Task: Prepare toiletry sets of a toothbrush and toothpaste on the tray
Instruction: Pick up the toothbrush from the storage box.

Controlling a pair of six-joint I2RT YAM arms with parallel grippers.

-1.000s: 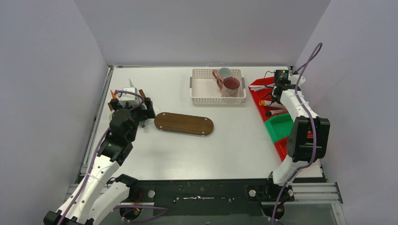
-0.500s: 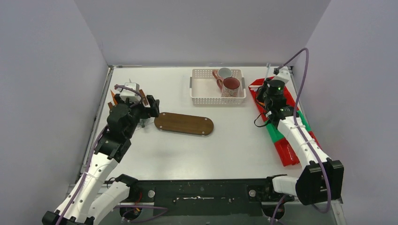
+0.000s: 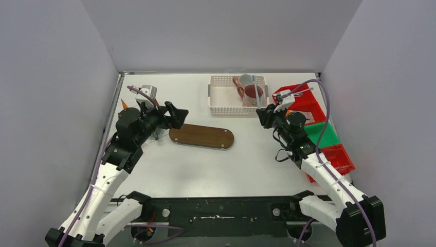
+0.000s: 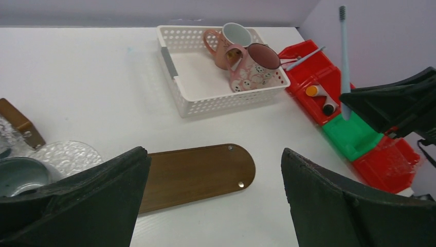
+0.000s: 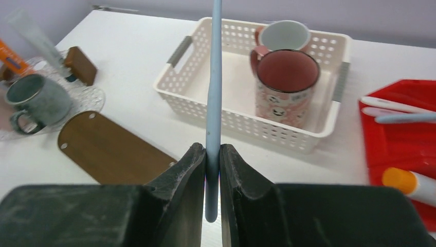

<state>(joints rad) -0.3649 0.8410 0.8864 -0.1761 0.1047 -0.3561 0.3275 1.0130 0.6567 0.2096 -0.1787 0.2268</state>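
step in hand: I reckon I'm mid-carry with one brush, heading from the supply side toward the open left gripper. No set is finished as far as I can see.

right gripper (image 5: 213, 154): pinched narrow on the blue toothbrush (image 5: 213, 77), gripping it low on the handle so it stands upright. It hovers right of centre, between the white basket (image 5: 205, 110) and the red bin (image 5: 391, 149).

left gripper (image 4: 216, 159): spread wide with nothing in it, hanging over the left end of the wooden tray (image 3: 201, 136).

tray: lies centre-left with nothing standing on it.

mugs: the patterned mug (image 5: 285, 90) and the plain pink mug (image 5: 282, 36) sit touching in the far right corner of the basket. The grey-green mug (image 5: 38, 100) is on a clear dish (image 5: 92, 98) just beside the tray's left end.

spares: more brushes and an orange-capped tube (image 5: 411, 182) lie in the red bin on the right.

next move: my guess is to carry the brush left to the open left gripper, let that close on it, then let go with the right.

watch out: the brush is thin and the hold is low, so it could pivot in the pads as it changes hands.
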